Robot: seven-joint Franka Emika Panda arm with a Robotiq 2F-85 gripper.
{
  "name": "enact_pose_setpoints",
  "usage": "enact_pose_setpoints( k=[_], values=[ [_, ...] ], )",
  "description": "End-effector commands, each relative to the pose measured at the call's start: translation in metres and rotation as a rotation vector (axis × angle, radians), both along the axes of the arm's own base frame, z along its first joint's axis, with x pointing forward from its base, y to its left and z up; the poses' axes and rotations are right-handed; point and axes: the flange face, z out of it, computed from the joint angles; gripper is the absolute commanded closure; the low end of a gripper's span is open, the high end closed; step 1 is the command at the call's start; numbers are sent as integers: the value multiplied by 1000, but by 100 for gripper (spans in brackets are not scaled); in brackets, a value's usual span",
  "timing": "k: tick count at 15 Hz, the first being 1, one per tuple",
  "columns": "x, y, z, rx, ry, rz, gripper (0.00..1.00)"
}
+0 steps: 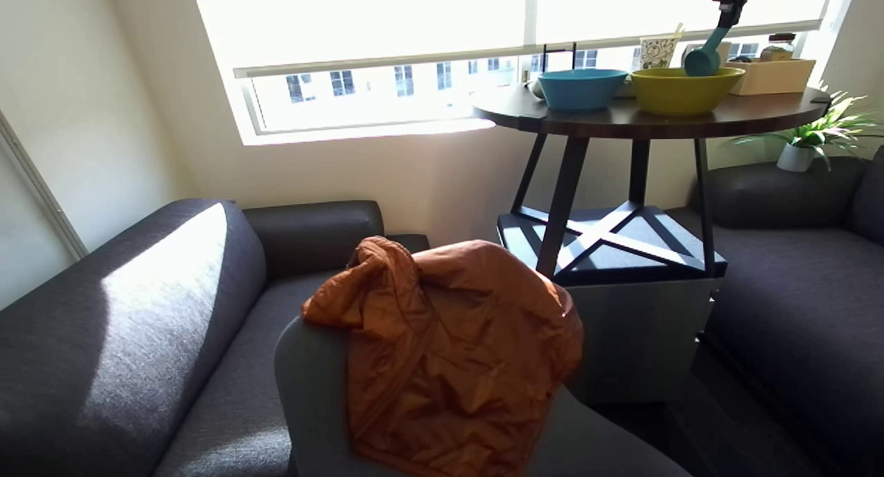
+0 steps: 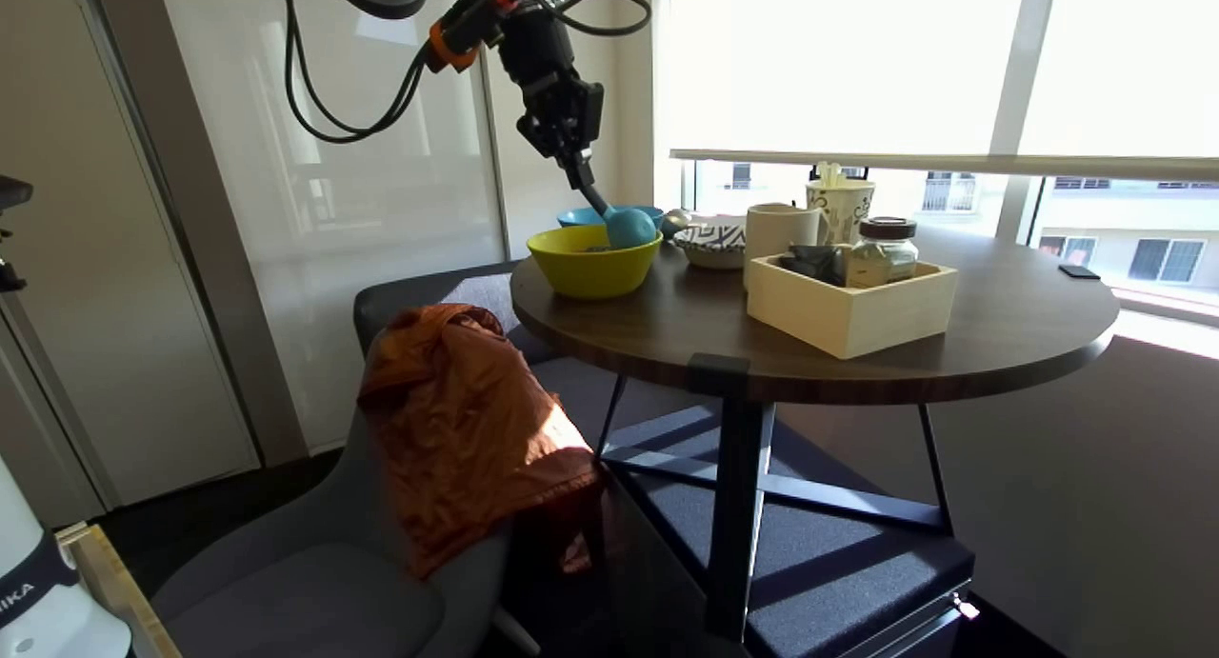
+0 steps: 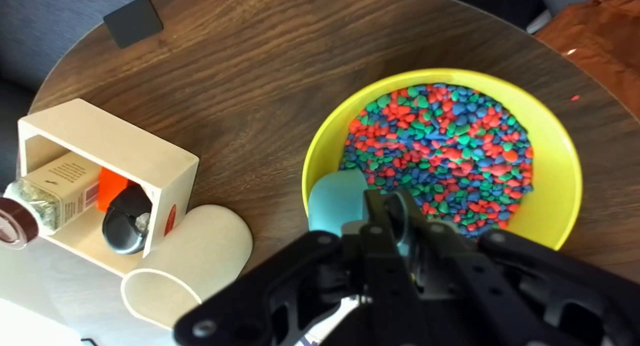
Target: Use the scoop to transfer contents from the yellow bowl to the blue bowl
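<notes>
The yellow bowl (image 1: 684, 99) stands on the round table and also shows in an exterior view (image 2: 589, 273) and the wrist view (image 3: 556, 191). It holds red, green and blue pebbles (image 3: 440, 135). My gripper (image 3: 392, 201) is shut on the handle of the teal scoop (image 3: 335, 201), above the yellow bowl. The scoop's head (image 1: 703, 61) is tilted down at the bowl's rim, partly inside it, in both exterior views (image 2: 630, 228). Whether the scoop holds pebbles is hidden. The blue bowl (image 1: 583, 94) stands beside the yellow one, partly hidden behind it (image 2: 577, 217), out of the wrist view.
A pale box (image 2: 852, 310) with a jar (image 2: 888, 247) stands on the table. A mug (image 2: 776, 228), a patterned bowl (image 2: 712, 249) and a patterned cup (image 2: 840, 206) stand near the yellow bowl. A chair with an orange jacket (image 2: 467, 429) stands by the table (image 2: 648, 329).
</notes>
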Motion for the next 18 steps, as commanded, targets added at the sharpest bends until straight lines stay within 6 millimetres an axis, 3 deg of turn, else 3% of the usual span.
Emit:
enact_pose_setpoints(
  k=[1,3,6,13,18],
  values=[
    [3,12,-17,12,41,30,98],
    [5,16,-29,38,66,39,98],
    [4,6,-39,18,102,9,98],
    [-3,-22,-69,397,87,-120,98],
    [-5,-39,-77,631,22,-215,98]
  ],
)
